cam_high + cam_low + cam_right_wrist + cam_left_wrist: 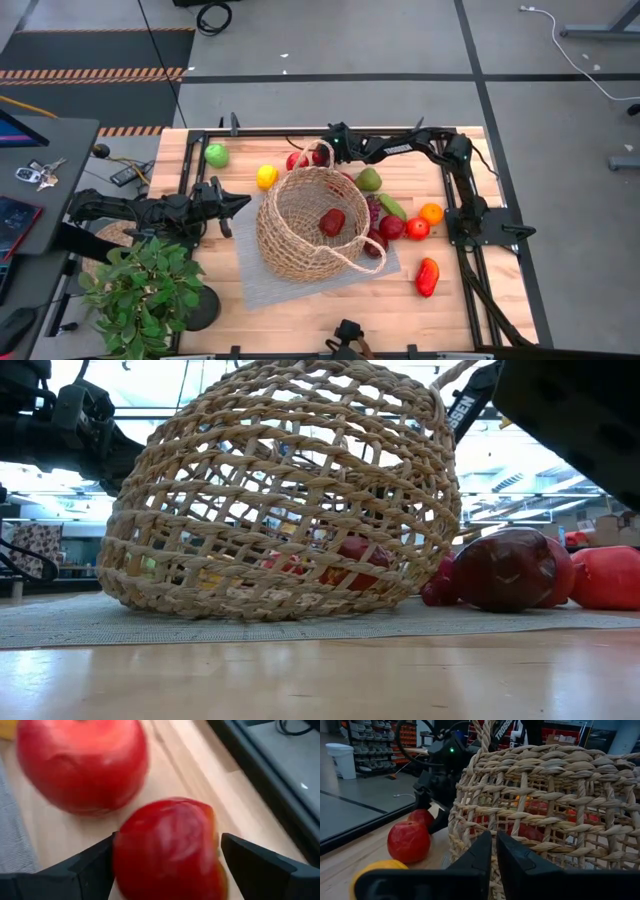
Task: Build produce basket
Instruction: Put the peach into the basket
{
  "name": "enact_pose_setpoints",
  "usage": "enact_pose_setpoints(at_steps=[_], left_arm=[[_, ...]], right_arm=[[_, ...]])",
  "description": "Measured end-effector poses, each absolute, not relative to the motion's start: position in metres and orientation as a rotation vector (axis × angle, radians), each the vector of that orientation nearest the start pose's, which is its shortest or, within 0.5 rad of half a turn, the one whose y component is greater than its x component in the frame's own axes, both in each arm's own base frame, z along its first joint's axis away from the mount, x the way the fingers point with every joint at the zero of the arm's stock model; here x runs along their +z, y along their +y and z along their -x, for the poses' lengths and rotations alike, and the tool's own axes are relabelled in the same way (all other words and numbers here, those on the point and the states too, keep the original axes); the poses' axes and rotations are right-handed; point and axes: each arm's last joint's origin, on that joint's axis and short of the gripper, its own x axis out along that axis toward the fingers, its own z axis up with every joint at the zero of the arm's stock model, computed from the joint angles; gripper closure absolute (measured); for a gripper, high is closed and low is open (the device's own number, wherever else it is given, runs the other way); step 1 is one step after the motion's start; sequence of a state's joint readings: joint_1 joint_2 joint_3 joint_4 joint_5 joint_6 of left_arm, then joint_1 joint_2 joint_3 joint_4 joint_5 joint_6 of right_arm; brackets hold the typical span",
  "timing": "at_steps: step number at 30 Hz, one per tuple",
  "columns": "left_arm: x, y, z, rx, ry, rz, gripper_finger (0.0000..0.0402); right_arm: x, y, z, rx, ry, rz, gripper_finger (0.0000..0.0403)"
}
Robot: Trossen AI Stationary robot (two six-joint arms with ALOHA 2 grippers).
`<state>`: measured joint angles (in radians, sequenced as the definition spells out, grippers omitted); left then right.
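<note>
A: So, where's the right pincer (167, 860) parked? Is anything being grabbed yet?

B: It's hung over the far side of the basket (312, 225), with a red fruit (167, 852) sat right between its fingers (90, 870). The fingers are spread on either side, and a small gap can be seen on one flank, so it probably isn't squeezed yet. A second red apple (82, 762) is just beyond it.

A: How's it expected to handle?

B: Light, hard and glossy is the guess, so it could be squirted out if pinched off-centre. It's best taken across the widest part, both pads level.

A: And the left pincer (495, 852)?

B: Shut, nothing held, tips pressed close to the wicker wall. The basket looks stiff but light; one dark red piece (332, 222) can be seen inside already.
</note>
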<state>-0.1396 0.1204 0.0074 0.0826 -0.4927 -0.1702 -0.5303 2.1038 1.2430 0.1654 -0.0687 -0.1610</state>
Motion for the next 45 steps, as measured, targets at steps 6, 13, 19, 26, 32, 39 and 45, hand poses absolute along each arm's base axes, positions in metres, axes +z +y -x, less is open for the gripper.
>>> enact_pose_setpoints(at_steps=[6, 13, 19, 26, 32, 39, 45], left_arm=[[0.164, -0.001, -0.102, 0.355, -0.001, 0.159, 0.0364], [0.164, -0.001, -0.102, 0.355, -0.001, 0.159, 0.0364], [0.164, -0.001, -0.102, 0.354, -0.001, 0.159, 0.0369], [0.164, -0.001, -0.102, 0.355, -0.001, 0.159, 0.0362], [0.164, -0.001, -0.102, 0.354, -0.001, 0.159, 0.0366], [0.164, -0.001, -0.102, 0.354, -0.001, 0.159, 0.0366], [0.164, -0.001, -0.102, 0.354, -0.001, 0.159, 0.0361]], right_arm=[[0.122, -0.220, -0.373, -0.392, 0.704, -0.062, 0.0057], [0.122, -0.220, -0.373, -0.389, 0.705, -0.078, 0.0061], [0.120, -0.218, -0.372, -0.366, 0.721, -0.107, 0.0118], [0.120, -0.218, -0.372, -0.368, 0.724, -0.109, 0.0140], [0.125, -0.217, -0.369, -0.371, 0.742, -0.112, 0.0132], [0.159, -0.216, -0.358, -0.391, 0.751, -0.058, 0.0139], [0.213, -0.214, -0.338, -0.426, 0.703, -0.007, 0.0134]])
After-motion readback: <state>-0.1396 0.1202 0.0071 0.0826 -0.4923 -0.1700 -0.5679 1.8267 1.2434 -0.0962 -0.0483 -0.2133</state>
